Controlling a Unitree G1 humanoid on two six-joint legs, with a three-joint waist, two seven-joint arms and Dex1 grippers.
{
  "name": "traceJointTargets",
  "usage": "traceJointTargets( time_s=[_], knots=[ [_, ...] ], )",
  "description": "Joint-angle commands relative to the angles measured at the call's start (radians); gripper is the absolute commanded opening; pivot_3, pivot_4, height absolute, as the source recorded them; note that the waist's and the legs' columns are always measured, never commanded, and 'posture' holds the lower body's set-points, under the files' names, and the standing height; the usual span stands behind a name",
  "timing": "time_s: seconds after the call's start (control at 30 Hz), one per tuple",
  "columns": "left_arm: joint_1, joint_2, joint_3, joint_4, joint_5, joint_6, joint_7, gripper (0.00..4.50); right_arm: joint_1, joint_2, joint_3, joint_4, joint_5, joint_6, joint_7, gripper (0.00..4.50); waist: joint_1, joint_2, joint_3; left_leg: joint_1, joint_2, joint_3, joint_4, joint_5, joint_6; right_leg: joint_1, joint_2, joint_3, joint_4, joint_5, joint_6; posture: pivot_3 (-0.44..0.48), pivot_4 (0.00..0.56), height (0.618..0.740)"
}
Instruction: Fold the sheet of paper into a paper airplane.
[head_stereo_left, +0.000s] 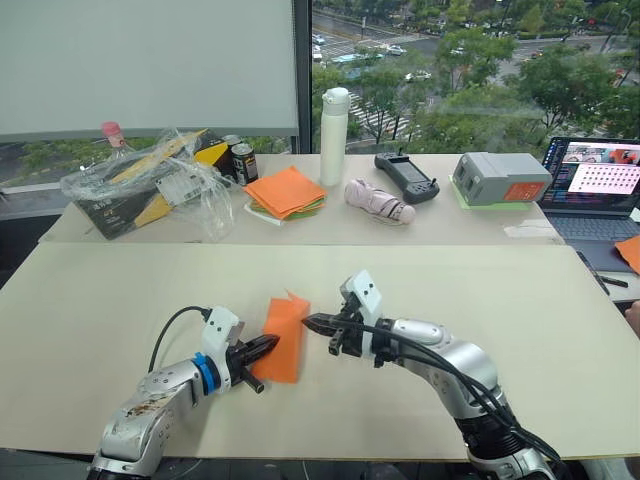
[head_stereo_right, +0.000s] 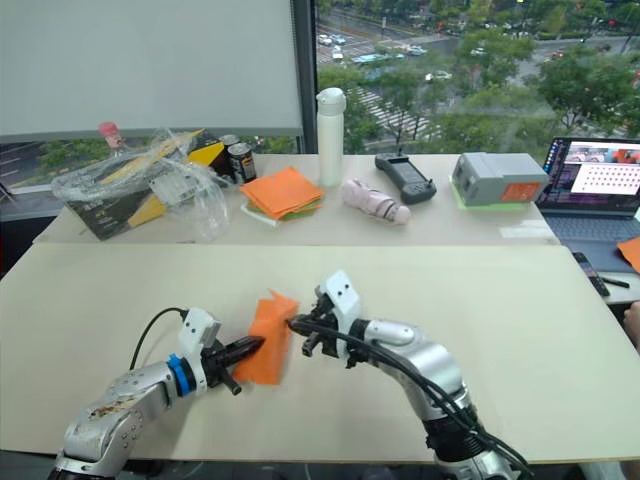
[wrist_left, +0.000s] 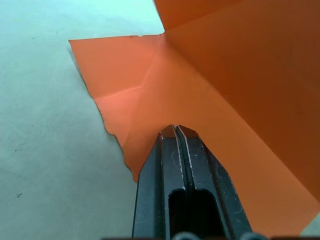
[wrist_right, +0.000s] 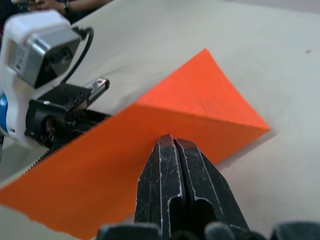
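Two grippers work a fold into the sheet of paper (head_stereo_left: 283, 338).

The sheet, part-creased, lies mid-table; the left gripper (head_stereo_left: 268, 345) presses closed on its left edge, seemingly to pin it, while the right gripper (head_stereo_left: 311, 323), fingers together, pushes its right side. Behind the sheet, a clear bag (head_stereo_left: 150, 185) holds boxes.

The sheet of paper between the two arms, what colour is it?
Bright orange; the sheet of paper shows best in the left wrist view.
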Motion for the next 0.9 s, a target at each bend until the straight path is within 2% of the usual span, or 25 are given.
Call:
traceJointTargets(
  time_s=[0.03,0.47,0.9],
  knots=[
    [0.011,-0.001,-0.023,0.020,0.018,0.012,-0.001,0.03,-0.021,0.008,0.016,-0.001,-0.011,-0.032,0.007,0.03,0.000,0.000,0.000,0.000,0.000,0.000,0.000,0.000,0.000,0.000,0.000,0.000,0.000,0.000,0.000,0.000,0.150,0.740],
    [0.020,0.002,-0.012,0.012,0.016,0.012,0.005,0.03,-0.075,0.073,0.016,0.122,-0.034,-0.049,-0.006,0.03,-0.002,0.000,0.000,0.001,0.000,0.000,0.000,0.000,0.000,0.000,0.000,0.000,0.001,0.000,0.000,0.000,0.150,0.740],
    [0.043,0.006,0.014,-0.008,0.011,0.011,0.020,0.03,-0.079,0.080,0.080,0.185,-0.110,-0.073,0.015,0.03,-0.006,0.000,0.000,0.001,0.000,0.000,0.000,0.000,0.000,0.000,0.000,0.000,0.001,0.000,0.000,0.000,0.150,0.740]
  ],
)
